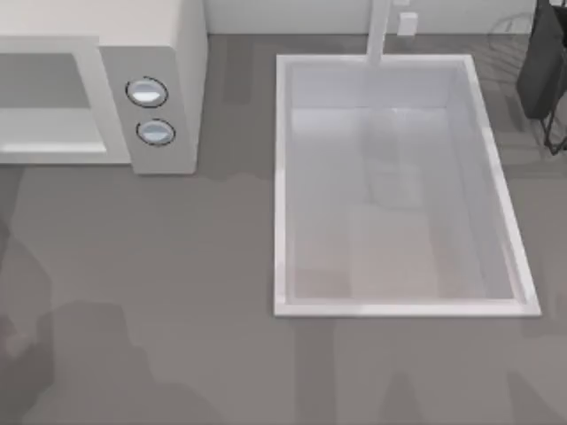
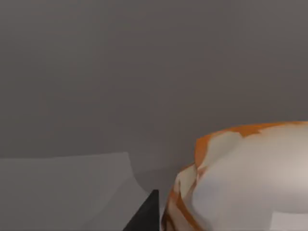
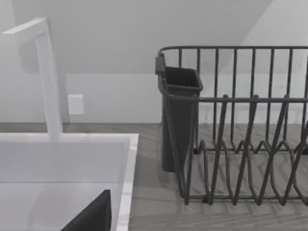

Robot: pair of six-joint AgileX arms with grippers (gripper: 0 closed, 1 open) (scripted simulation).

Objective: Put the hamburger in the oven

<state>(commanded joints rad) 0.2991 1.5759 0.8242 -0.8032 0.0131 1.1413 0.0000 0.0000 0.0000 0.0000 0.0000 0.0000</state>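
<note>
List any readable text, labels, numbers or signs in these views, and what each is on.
None readable.
Oven: its two knobs carry no markings.
Sink, faucet and dish rack: plain, no print.
Small white wall plate behind the faucet: blank.
Hamburger in the left wrist view: orange and pale patches, no lettering.

Soft, even light; faint tabletop (image 1: pixel 204 266) shadows.

Oven (image 1: pixel 168 53): smooth matt white casing; knobs (image 1: pixel 147 92) glossy, silver-blue, metallic. Sink (image 1: pixel 282 195): smooth white, faint sheen. Faucet (image 3: pixel 48 82): matt white. Dish rack (image 3: pixel 240 125): dark wire, matt. Countertop (image 1: pixel 177 266): grey, wood-grained. Hamburger (image 2: pixel 250 178): smooth, tan-orange, pale patches.
</note>
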